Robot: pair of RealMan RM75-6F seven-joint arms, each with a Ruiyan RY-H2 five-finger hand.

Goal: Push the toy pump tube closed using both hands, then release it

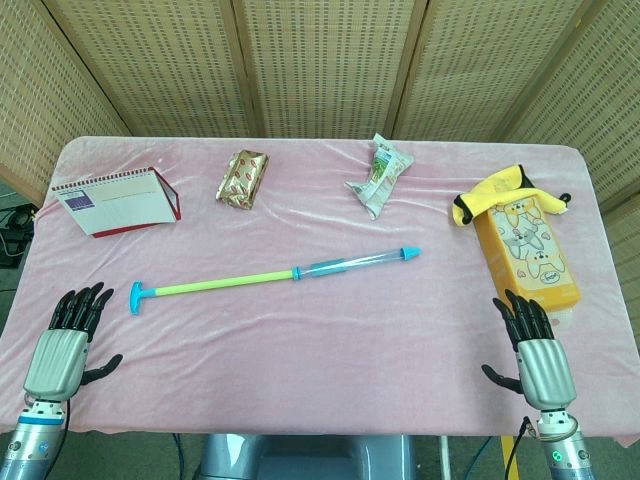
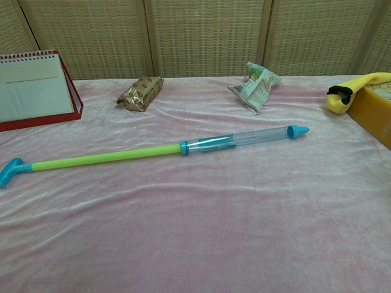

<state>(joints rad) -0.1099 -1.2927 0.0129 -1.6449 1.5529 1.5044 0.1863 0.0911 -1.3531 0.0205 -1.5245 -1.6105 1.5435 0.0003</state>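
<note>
The toy pump (image 1: 275,275) (image 2: 153,150) lies across the middle of the pink cloth, pulled out long. Its green rod (image 1: 220,284) (image 2: 104,157) ends in a blue T-handle (image 1: 136,296) (image 2: 10,171) on the left. Its clear tube (image 1: 355,263) (image 2: 241,139) ends in a blue nozzle (image 1: 409,253) (image 2: 298,130) on the right. My left hand (image 1: 68,335) is held up over the near left edge with fingers spread, holding nothing, a short way below the handle. My right hand (image 1: 530,345) is held up over the near right edge, fingers apart and empty, far from the nozzle. Neither hand shows in the chest view.
A red-edged desk calendar (image 1: 115,202) (image 2: 33,88) stands at the back left. A gold snack pack (image 1: 243,178) (image 2: 140,93) and a crumpled wrapper (image 1: 380,175) (image 2: 256,86) lie at the back. A yellow box (image 1: 525,250) (image 2: 379,113) with a yellow toy (image 1: 495,190) (image 2: 354,91) sits at the right.
</note>
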